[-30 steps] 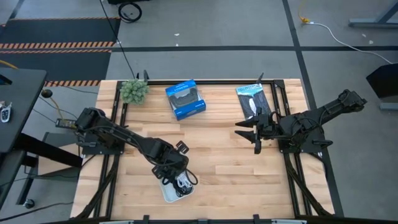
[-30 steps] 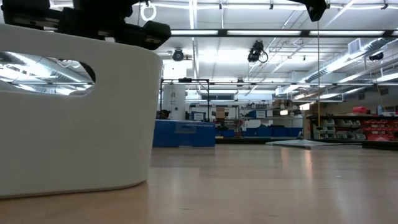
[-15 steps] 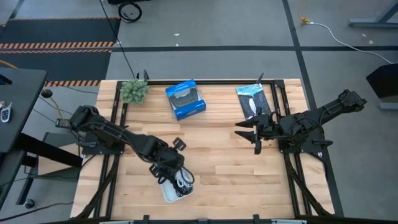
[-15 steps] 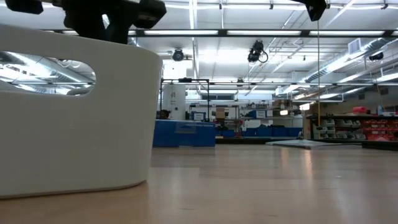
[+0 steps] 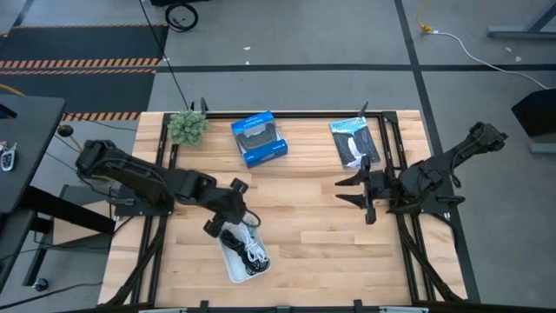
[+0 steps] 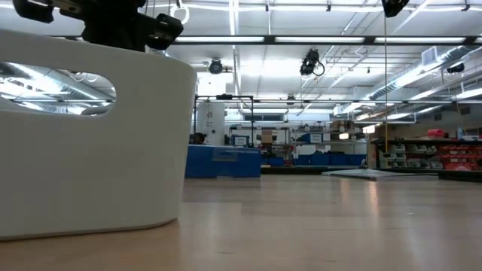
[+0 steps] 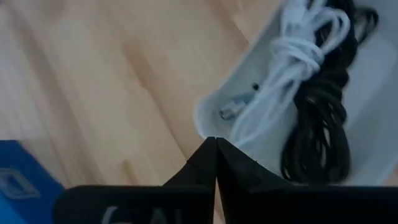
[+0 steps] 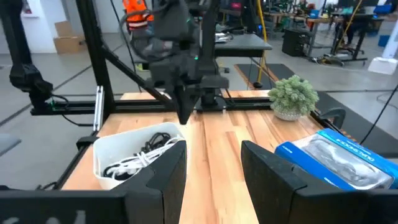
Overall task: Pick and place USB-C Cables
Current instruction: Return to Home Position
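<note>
A white bin stands on the wooden table near its near edge. Bundled USB-C cables lie inside it: a white bundle and a black one show, and I cannot make out the others. My left gripper hovers shut over the bin's far end and holds nothing; in its wrist view the fingertips meet. My right gripper waits open above the table's right half, its fingers apart, facing the bin.
A blue box and a small green plant sit along the far edge on the left. A black-and-white package lies far right. Bare wood stretches between the bin and my right gripper. In the low view the bin fills the left side.
My left gripper has risen out of the bin and drawn back toward the table's far-left, leaving the cables lying in the bin. My right gripper has shifted a little toward the right edge.
</note>
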You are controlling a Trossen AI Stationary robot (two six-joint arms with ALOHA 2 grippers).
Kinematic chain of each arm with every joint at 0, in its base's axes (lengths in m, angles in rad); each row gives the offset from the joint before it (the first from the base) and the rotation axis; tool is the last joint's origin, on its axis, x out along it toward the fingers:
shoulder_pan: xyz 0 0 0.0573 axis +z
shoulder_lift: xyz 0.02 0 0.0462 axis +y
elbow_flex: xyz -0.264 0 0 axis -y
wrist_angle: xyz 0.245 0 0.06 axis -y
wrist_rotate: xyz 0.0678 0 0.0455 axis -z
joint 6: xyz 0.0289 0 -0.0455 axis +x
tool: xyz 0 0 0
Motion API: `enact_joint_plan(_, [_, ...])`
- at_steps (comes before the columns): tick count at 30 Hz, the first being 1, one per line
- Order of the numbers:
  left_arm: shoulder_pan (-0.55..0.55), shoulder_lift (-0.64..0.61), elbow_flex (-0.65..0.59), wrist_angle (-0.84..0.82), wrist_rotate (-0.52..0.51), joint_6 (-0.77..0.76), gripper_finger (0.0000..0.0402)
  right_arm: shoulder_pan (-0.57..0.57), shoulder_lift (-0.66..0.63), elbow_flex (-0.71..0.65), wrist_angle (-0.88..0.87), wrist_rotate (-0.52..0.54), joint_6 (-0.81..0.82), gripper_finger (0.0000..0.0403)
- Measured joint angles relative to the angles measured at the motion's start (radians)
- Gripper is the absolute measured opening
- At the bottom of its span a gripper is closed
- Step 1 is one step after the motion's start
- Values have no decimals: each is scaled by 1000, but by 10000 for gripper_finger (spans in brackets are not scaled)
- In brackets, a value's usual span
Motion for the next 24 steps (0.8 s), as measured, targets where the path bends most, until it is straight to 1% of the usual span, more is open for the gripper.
enact_joint_plan(4, [34, -100, -96, 121, 3, -45, 15, -5, -15, -29, 10, 0, -5, 160])
enact_joint_plan(8, [62, -207, -181, 216, 3, -77, 6, -1, -58, -55, 3, -2, -19, 160])
enact_joint_plan(15, [109, -398, -341, 473, 1, -90, 10, -9, -200, -178, 49, -2, -29, 160])
enact_joint_plan(20, [150, -515, -435, 562, -1, -114, 9, -40, -300, -278, 98, -2, -32, 160])
enact_joint_plan(24, [181, -601, -516, 615, -13, -115, 7, -59, -383, -334, 98, -2, -37, 160])
